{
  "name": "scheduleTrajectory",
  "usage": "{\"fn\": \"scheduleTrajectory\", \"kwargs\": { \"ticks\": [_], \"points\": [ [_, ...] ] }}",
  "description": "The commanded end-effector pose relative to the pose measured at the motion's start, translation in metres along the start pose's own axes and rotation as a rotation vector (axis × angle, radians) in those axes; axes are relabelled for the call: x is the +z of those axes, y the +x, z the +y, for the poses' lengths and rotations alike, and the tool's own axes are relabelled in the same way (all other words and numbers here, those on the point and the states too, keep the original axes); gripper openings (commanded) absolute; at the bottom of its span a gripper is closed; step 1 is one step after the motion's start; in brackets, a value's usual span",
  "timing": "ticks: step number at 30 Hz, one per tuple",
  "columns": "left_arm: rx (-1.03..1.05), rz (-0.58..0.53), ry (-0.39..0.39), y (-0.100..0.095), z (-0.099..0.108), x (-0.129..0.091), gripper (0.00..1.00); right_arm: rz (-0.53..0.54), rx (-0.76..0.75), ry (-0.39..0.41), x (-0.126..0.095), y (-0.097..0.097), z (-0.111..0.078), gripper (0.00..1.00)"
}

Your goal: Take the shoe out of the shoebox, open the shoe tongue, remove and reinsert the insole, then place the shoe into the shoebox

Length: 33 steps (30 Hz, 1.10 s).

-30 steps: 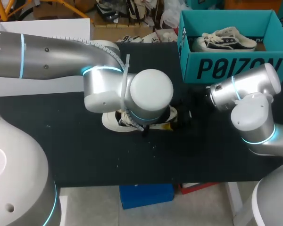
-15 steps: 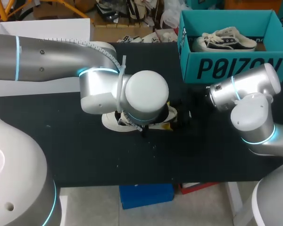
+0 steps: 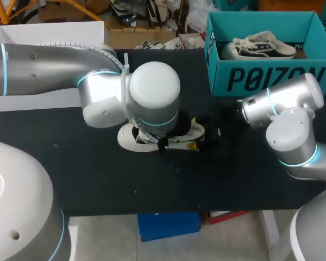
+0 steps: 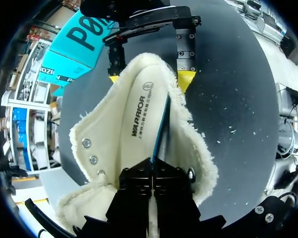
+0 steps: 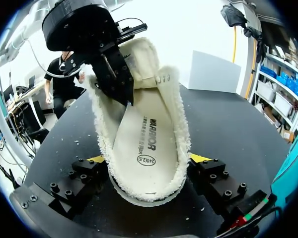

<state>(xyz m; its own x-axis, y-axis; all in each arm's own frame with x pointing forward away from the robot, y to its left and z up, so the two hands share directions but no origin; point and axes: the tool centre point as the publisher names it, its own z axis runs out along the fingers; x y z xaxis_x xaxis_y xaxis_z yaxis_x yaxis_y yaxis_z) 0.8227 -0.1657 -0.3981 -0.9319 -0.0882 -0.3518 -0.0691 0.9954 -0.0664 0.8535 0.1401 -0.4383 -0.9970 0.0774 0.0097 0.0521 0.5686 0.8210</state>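
Note:
A cream, fleece-lined shoe lies on the black table, mostly hidden under my left wrist in the head view. The left gripper reaches into the shoe from above. It is shut on the edge of the printed insole, whose blue underside shows where it lifts. In the right wrist view that left gripper sits at the shoe's front part. My right gripper clasps the heel of the shoe from both sides, yellow tips against the fleece. The teal shoebox stands at the back right.
A second shoe lies inside the shoebox. A white board rests at the table's back left. The right arm's elbow stands by the table's right edge, in front of the box.
My left gripper has closed on the insole's edge. The left wrist has shifted left and toward the back, uncovering more of the shoe's right end. The right arm has kept still.

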Motion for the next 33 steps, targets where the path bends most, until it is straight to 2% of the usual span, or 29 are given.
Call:
{"fn": "scheduleTrajectory", "kwargs": {
  "ticks": [1,9,33],
  "points": [
    [0.015,0.043,0.043,-0.002,0.013,-0.011,0.00,0.001,0.002,0.003,-0.001,-0.003,-0.004,0.00],
    [0.006,0.094,0.100,-0.003,0.016,-0.022,0.00,0.001,0.002,0.003,-0.001,-0.003,-0.004,0.00],
    [0.018,0.109,0.155,-0.013,0.009,-0.032,0.00,0.001,0.002,0.003,-0.001,-0.003,-0.004,0.00]
  ]
}}
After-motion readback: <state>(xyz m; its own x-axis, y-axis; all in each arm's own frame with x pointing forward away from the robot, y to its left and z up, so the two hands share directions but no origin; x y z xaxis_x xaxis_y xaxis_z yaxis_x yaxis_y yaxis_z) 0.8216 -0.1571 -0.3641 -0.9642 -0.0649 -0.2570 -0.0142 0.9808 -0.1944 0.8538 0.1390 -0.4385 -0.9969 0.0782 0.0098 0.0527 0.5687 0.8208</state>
